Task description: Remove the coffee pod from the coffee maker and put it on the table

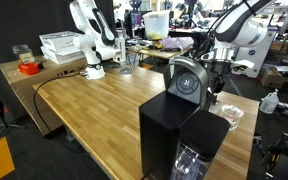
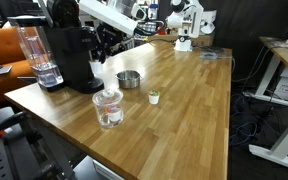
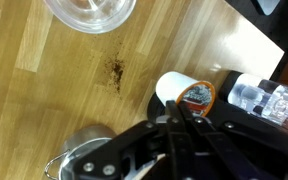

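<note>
The coffee maker is a tall black box with a rounded head; it also shows in an exterior view and as a dark edge in the wrist view. My gripper hangs beside its front in both exterior views. Its fingers are nearly together, pinched on the rim of a white coffee pod with an orange foil lid, tilted well above the wooden table. The pod shows as a small white shape under the gripper.
On the table are a metal cup, a glass jar and another small pod. The clear water tank is on the machine's side. A white robot arm stands at the far end.
</note>
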Motion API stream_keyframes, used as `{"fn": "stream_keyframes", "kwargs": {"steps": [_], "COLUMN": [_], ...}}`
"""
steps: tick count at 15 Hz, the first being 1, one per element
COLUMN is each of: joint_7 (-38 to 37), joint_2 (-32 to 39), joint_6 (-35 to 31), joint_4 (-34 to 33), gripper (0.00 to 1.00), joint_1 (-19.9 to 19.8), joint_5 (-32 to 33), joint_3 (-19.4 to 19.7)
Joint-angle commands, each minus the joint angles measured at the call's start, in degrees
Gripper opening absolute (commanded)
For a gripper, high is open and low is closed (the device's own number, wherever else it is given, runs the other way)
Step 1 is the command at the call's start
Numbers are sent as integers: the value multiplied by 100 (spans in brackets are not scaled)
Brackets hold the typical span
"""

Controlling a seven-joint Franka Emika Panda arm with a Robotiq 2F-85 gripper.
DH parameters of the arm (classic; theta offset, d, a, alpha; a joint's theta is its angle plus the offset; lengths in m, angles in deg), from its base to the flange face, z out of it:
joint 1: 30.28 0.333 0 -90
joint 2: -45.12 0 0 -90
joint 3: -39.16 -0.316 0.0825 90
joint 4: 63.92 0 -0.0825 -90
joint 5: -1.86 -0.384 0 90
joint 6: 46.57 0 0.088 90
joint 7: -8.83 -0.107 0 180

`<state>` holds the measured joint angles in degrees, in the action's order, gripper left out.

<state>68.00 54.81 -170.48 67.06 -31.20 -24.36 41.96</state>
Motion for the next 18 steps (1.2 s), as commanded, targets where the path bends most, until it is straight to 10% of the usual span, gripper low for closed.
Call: {"fn": "stream_keyframes", "kwargs": {"steps": [1,18], "joint_7": [323,827], "joint_2": [346,2024], "joint_6": [204,654], "joint_4": [-451,-1846], "gripper": [1,1], "joint_1": [-285,-871], "joint_5": [-59,82], "joint_3": [-132,-533]}}
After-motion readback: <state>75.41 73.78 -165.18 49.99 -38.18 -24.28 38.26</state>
